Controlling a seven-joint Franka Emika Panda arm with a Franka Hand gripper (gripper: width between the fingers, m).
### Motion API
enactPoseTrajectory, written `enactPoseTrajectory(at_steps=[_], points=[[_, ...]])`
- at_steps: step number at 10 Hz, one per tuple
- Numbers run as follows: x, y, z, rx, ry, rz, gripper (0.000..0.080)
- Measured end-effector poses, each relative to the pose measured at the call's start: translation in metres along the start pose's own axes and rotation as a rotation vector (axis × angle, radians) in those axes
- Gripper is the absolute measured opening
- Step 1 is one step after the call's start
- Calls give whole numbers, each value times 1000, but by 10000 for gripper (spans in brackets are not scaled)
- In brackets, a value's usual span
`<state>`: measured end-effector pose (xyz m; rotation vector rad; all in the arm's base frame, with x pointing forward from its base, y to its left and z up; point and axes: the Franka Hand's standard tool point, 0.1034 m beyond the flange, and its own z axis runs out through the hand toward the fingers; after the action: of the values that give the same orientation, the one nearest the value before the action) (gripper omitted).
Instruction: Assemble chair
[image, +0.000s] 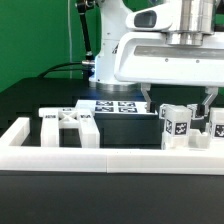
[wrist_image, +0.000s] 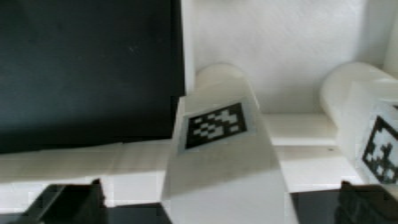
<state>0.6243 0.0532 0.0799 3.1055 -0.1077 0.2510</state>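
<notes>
Parts on the black table (image: 30, 95), the two tagged ones standing up from a white panel. Going from the exterior view's left: a cross-braced part (image: 68, 121) sits just behind the long white border rail (image: 110, 157), then the marker board (image: 110, 104) lies flat in the middle. Further right is an upright tagged leg (image: 175, 126), and a second tagged block (image: 217, 122) is near the edge of the shot.

The gripper (image: 178, 100) hangs over that tagged leg with its jaws spread wide and nothing in them. In the wrist view the leg runs right between the fingertips (wrist_image: 54, 205), with gaps on both sides.

My guess is it's lining up to grab the leg. What worries me:

- **Tipping:** the leg stands on end, so if the drop is off-centre one finger could hit its top or side and tip it.
- **Neighbour block:** the second tagged block is close by, and with jaws this wide the outer finger could clip it.
- **Rail:** the rail is just in front, so a knocked leg could wedge against it.
</notes>
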Motion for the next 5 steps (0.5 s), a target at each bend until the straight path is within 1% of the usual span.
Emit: enactPoseTrajectory(at_steps=[2, 3, 4, 5], points=[[1, 1, -1, -11, 0, -160, 648], [1, 1, 0, -11, 0, -148, 648], [1, 1, 0, -11, 0, -147, 536], [1, 1, 0, -11, 0, -116, 399]])
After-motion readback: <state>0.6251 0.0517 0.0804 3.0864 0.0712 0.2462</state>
